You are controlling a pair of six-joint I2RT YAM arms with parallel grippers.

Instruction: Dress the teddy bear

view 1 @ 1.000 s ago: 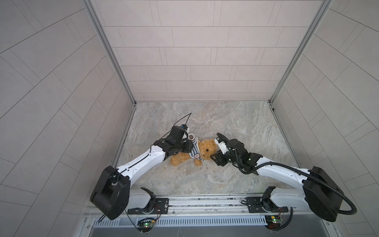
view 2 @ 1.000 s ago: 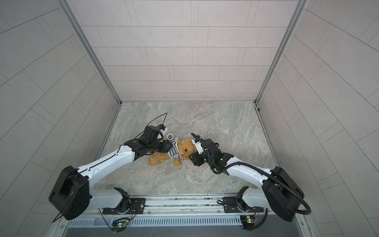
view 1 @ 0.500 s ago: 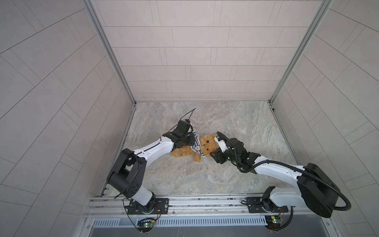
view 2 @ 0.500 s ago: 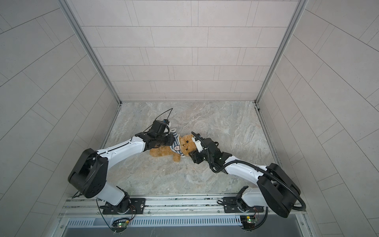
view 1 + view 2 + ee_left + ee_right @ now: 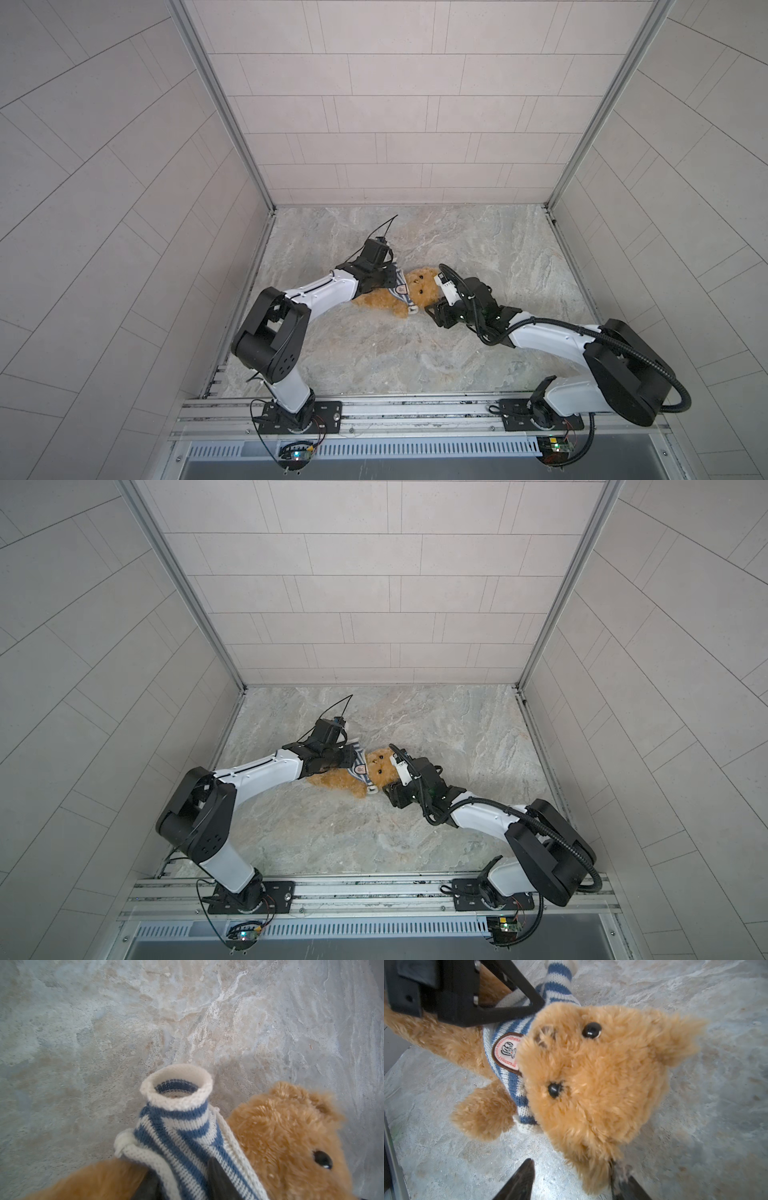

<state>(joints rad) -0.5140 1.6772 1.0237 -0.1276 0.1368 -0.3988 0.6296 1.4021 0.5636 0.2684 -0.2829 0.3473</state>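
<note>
The left gripper (image 5: 181, 1166) pinches the striped shirt (image 5: 178, 1126) bunched on the chest of the teddy bear (image 5: 591, 1084), just ahead of it; the right gripper (image 5: 571, 1162) stands spread, one ear of the bear between its fingers

Noted left arm (image 5: 324, 291) folded hard at the elbow, forearm low, reaching toward the middle. Found left gripper (image 5: 182, 1182) pinched onto striped shirt (image 5: 176, 1126), knit caught between both fingers. Noted right arm (image 5: 544, 336) bent too, forearm low, wrist angled inward. Found right gripper (image 5: 571, 1162) with jaws parted, one finger brushing teddy bear (image 5: 591, 1084) fur, the other clear.
</note>
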